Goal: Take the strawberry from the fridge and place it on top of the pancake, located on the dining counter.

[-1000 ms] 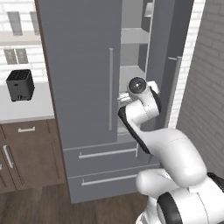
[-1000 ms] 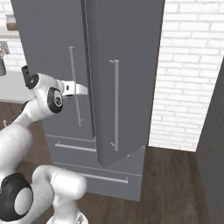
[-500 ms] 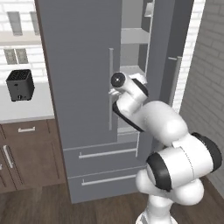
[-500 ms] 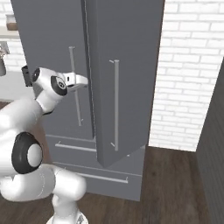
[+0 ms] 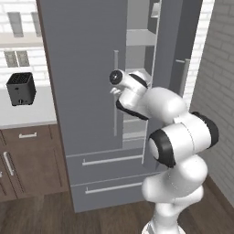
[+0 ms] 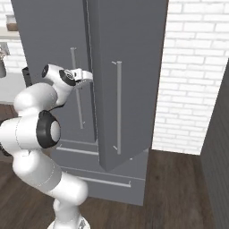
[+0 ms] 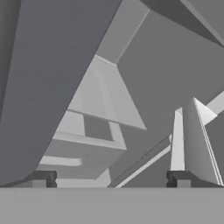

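One fridge (image 5: pixel 87 91) door is swung partly open at right. Gripper (image 7: pixel 111 179) is held wide, empty, at door gap. Strawberry is hidden somewhere inside. Risk judged: wrist could be knocked against door edge if reach is misaligned.

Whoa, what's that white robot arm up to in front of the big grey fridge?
The white arm is reaching toward the grey fridge, whose right door stands swung open, showing pale shelves inside. Its tool is open and empty, held at the gap between the two doors near the left door's handle. No strawberry is visible, so the fetching has not really begun.
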